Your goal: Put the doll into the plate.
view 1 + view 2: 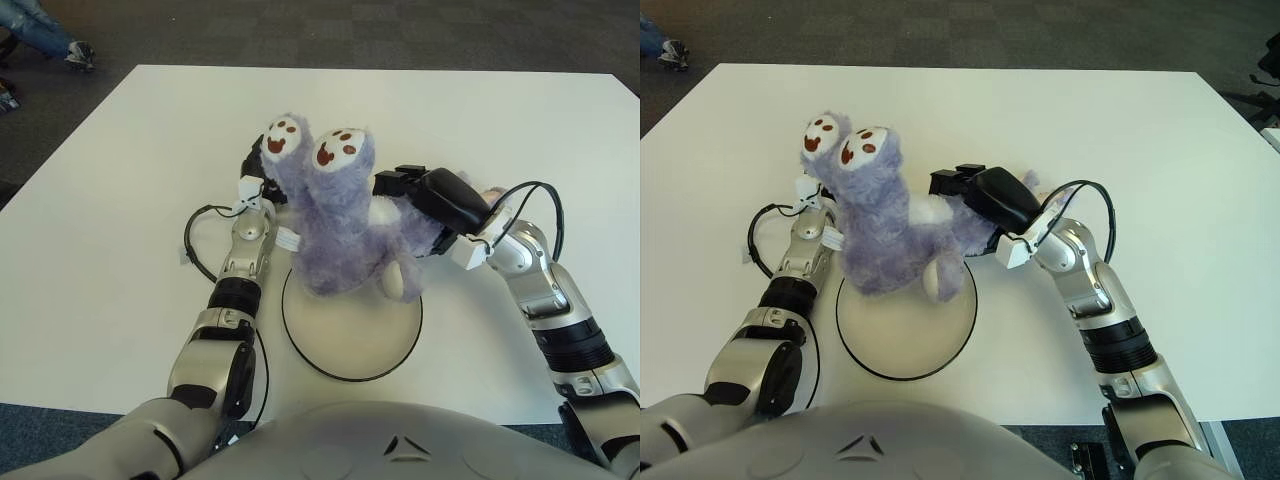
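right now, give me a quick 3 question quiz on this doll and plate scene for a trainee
1. True or false: the purple plush doll lies flat in the middle of the black-rimmed round plate.
2. Which hands are on the doll? A) left only B) right only C) both
3. Fill in: the plate sits on a ____ table.

Key:
1. False. It is held tipped back, feet up, its base at the plate's far edge.
2. C. The left hand is at its left side and the right hand at its right side.
3. White.
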You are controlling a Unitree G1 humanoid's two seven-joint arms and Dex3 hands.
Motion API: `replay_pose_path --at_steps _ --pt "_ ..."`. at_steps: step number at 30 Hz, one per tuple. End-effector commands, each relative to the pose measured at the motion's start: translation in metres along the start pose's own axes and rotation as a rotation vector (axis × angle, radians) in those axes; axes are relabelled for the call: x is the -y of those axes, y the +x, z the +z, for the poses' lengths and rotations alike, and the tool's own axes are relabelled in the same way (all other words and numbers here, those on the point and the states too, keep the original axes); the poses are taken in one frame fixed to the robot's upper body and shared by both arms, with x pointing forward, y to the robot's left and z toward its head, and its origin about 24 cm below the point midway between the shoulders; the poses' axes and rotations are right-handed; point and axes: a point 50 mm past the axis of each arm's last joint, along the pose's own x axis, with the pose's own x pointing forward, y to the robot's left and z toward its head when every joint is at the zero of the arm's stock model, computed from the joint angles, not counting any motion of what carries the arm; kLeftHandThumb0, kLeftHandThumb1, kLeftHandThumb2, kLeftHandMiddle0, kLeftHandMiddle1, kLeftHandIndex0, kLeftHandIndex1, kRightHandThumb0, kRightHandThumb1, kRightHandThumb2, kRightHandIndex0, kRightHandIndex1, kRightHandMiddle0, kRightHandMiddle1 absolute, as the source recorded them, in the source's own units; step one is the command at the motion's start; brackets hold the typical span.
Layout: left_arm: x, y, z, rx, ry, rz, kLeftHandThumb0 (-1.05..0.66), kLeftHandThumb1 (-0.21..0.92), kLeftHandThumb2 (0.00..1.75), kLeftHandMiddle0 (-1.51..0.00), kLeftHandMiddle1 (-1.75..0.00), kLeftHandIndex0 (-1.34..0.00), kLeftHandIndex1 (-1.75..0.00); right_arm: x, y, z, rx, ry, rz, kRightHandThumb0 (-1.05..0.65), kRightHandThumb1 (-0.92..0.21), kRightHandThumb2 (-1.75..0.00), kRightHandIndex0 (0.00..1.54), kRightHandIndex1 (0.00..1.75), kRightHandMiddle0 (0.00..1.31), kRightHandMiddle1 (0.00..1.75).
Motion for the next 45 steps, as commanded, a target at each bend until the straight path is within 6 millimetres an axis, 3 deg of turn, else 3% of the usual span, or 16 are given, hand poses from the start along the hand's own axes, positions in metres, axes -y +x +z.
replay_pose_path --at_steps 1,7,8,10,14,45 --pt "0.000 -0.004 -0.007 -0.030 -0.015 -0.001 -0.45 0.40 1.22 -1.15 -1.75 -0.54 -1.75 0.003 -0.002 0.004 0.027 0.019 0.018 0.48 -0.26 -1.38 0.65 1.75 0.79 1.75" --pt "0.000 -0.003 -0.007 -0.034 -0.019 -0.003 -0.45 0.39 1.23 -1.15 -1.75 -0.55 -1.75 0.004 -0.004 0.006 0.040 0.016 0.036 0.48 -0.27 -1.37 0.64 1.75 0.78 1.75" --pt "0.000 -0.003 -0.007 -0.035 -0.019 -0.003 -0.45 0.39 1.23 -1.15 -1.75 -0.55 -1.75 0.004 -0.004 0.007 0.041 0.014 0.038 0.31 -0.23 -1.41 0.67 1.71 0.69 1.75" --pt "0.000 -0.003 -0.007 -0.036 -0.018 -0.001 -0.45 0.39 1.23 -1.15 -1.75 -0.55 -1.75 0.005 -0.005 0.008 0.045 0.004 0.042 0.16 -0.20 -1.44 0.70 1.69 0.61 1.75" --pt "0.000 -0.003 -0.007 -0.040 -0.021 0.001 -0.45 0.38 1.24 -1.14 -1.75 -0.55 -1.75 0.005 -0.005 0.011 0.055 -0.012 0.052 0.03 -0.17 -1.47 0.72 1.68 0.54 1.75" --pt "-0.001 -0.003 -0.007 -0.049 -0.014 -0.013 -0.46 0.37 1.26 -1.15 -1.75 -0.57 -1.75 0.010 -0.011 0.023 0.080 0.116 0.080 0.00 -0.22 -1.44 0.68 1.73 0.47 1.75"
